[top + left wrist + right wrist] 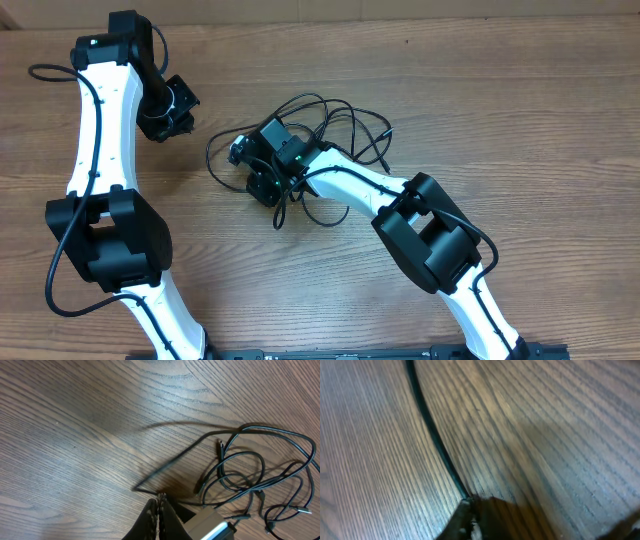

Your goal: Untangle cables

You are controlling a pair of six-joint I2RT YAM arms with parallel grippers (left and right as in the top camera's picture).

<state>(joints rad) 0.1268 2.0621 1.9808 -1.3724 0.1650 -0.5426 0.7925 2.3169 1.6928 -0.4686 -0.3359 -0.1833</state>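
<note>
The cables (335, 120) are thin black cords lying in a loose tangle on the table's middle. They also show in the left wrist view (240, 467), with small plug ends at the right. My right gripper (262, 186) is down at the tangle's left side. In the right wrist view its jaws (470, 510) are shut on one black cable (432, 435) that runs away across the wood. My left gripper (172, 112) is at the upper left, apart from the tangle. Its fingers (160, 502) are shut with nothing between them.
The wooden table (500, 100) reaches a back edge along the top of the overhead view. A thicker black wire (40, 72) loops out from the left arm. The right arm's grey wrist (210, 525) sits close beside the left fingers in the left wrist view.
</note>
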